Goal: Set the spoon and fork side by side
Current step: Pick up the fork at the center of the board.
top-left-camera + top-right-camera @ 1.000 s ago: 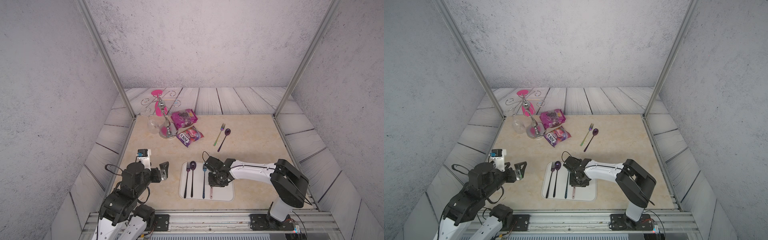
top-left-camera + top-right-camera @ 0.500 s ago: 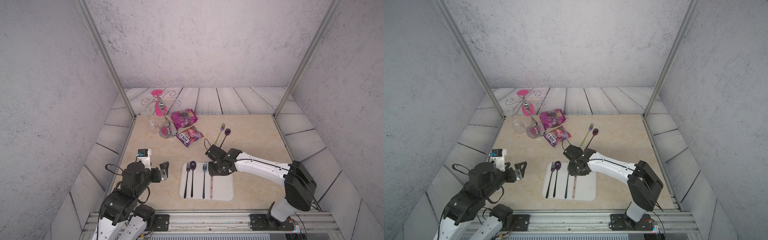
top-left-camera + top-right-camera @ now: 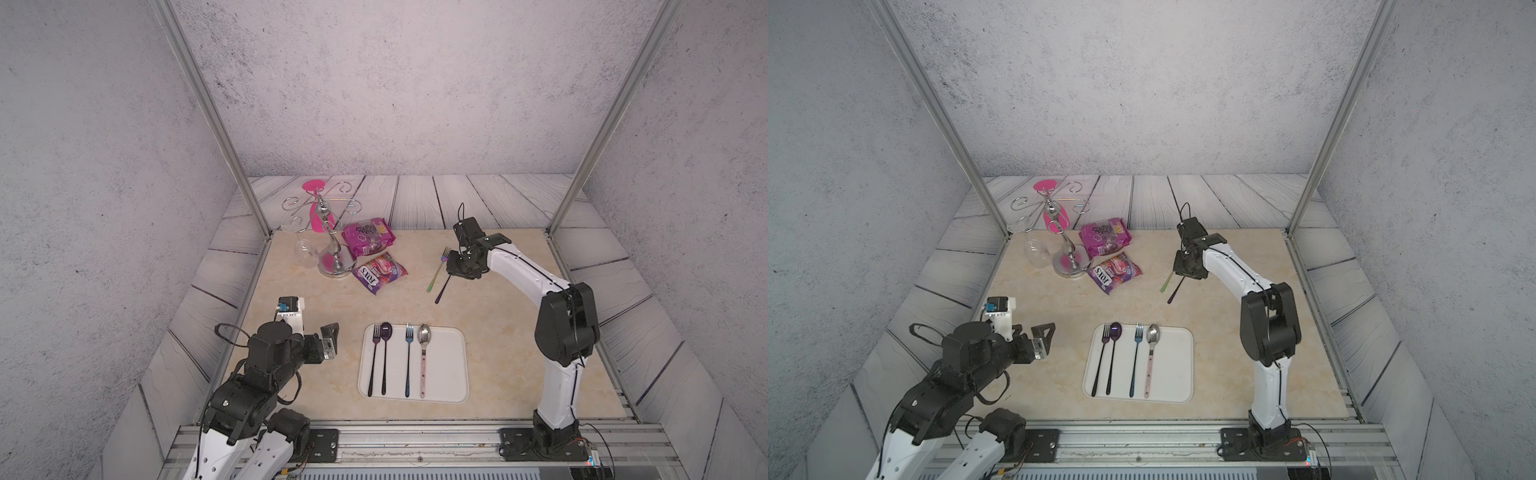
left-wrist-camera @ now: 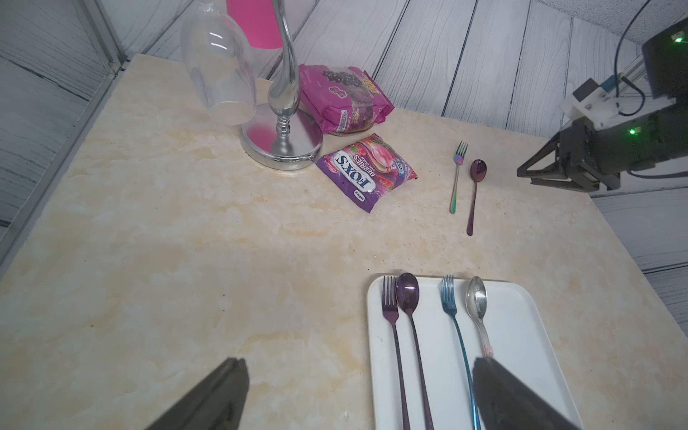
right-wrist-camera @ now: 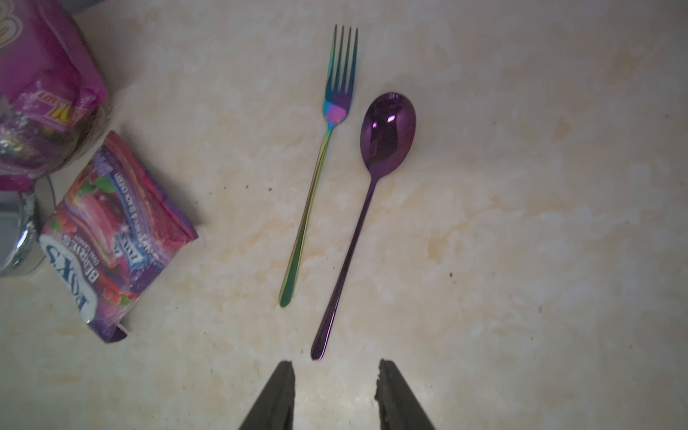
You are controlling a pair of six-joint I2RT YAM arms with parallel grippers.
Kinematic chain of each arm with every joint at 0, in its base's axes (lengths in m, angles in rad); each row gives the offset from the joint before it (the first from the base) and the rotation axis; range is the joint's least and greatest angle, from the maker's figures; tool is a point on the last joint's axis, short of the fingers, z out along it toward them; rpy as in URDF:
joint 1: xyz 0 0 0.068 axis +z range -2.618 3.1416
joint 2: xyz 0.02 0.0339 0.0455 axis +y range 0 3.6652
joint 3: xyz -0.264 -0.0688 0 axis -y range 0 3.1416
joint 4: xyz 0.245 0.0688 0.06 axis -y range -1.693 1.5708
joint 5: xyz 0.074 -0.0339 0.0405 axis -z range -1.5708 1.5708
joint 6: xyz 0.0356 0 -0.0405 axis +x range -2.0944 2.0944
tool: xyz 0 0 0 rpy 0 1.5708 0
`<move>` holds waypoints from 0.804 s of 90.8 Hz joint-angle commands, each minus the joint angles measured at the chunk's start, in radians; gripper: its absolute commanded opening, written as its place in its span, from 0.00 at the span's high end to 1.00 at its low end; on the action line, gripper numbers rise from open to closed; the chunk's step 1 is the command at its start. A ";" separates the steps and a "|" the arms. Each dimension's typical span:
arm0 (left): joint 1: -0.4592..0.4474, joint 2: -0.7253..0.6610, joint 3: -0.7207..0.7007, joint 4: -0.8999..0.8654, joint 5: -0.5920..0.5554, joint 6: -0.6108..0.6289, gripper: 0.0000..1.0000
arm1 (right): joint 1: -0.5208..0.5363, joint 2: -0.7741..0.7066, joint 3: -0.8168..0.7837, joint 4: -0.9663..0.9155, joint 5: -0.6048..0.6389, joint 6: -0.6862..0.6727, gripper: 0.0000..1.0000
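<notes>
The right gripper (image 5: 333, 376) has its jaws parted, with only bare tabletop showing in the gap between them. Just beyond the tips lies the handle end of the purple spoon (image 5: 387, 130). The rainbow fork (image 5: 322, 160) lies just beside it, nearly parallel and not touching, with both heads pointing the same way. The fork's handle ends a little short of the spoon's. In both top views this pair sits right of centre on the beige table (image 3: 498, 324), and the gripper hangs above the spoon's bowl, hiding it.

The left gripper (image 4: 359, 361) stands wide open and empty at the lower left of both top views, held over the table beside the white tray (image 3: 453, 365). In the lower middle, the tray carries a dark fork (image 3: 376, 332), a dark spoon (image 3: 386, 332), a blue fork (image 3: 409, 332) and a silver spoon (image 3: 424, 334), side by side in a row.

Left of centre lie a Fox's candy packet (image 3: 379, 272) and a pink packet (image 3: 368, 237). Next to them stands a chrome rack (image 3: 334, 257) with a clear glass (image 3: 306, 253) hanging upside down.
</notes>
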 commanded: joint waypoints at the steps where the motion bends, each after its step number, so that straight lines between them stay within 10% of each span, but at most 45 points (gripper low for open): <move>1: 0.003 0.007 -0.008 0.017 -0.006 -0.001 0.00 | -0.010 0.127 0.144 -0.041 -0.003 -0.035 0.62; 26: 0.004 0.015 -0.010 0.020 0.011 0.002 0.00 | -0.033 0.454 0.534 -0.107 -0.001 -0.038 0.65; 73: 0.003 0.006 -0.009 0.023 0.007 0.001 0.00 | -0.036 0.624 0.647 -0.230 -0.002 -0.112 0.72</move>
